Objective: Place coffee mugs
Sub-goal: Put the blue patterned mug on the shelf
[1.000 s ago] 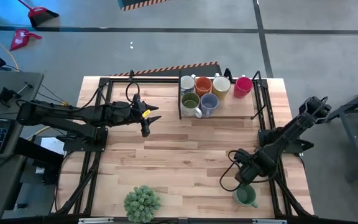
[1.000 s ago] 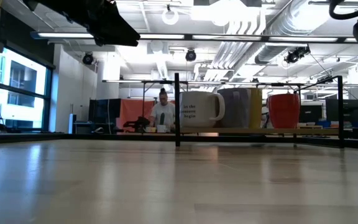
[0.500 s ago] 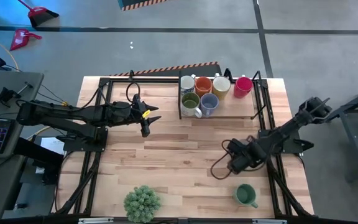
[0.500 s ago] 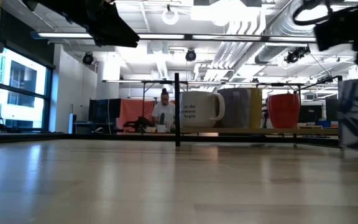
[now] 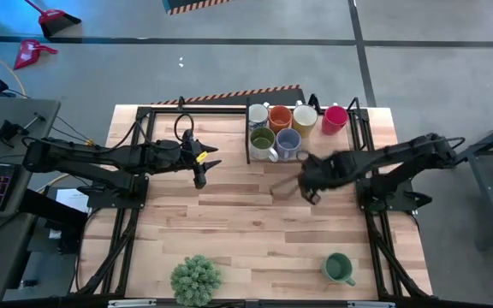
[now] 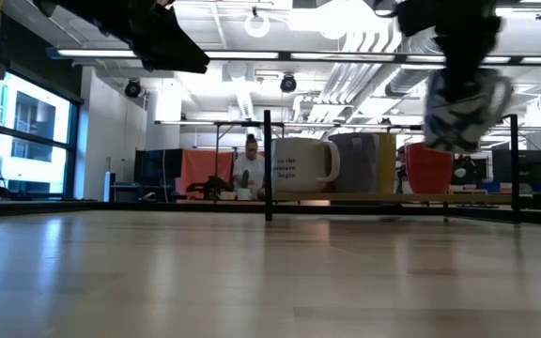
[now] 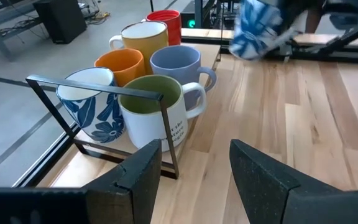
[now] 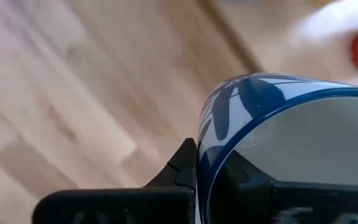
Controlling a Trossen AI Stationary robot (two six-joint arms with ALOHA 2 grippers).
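Between the right gripper's (image 8: 194,171) closed fingers sits the rim of a white ceramic mug with blue leaf print (image 8: 278,118), carried above the wooden table (image 5: 229,222) just beside the black wire rack (image 5: 302,158) of mugs. Hard, glazed and probably slippery, it suits a rim pinch, and its handle can be seen. Left gripper (image 5: 204,167) waits open. A dark green mug (image 5: 339,269) stands apart.
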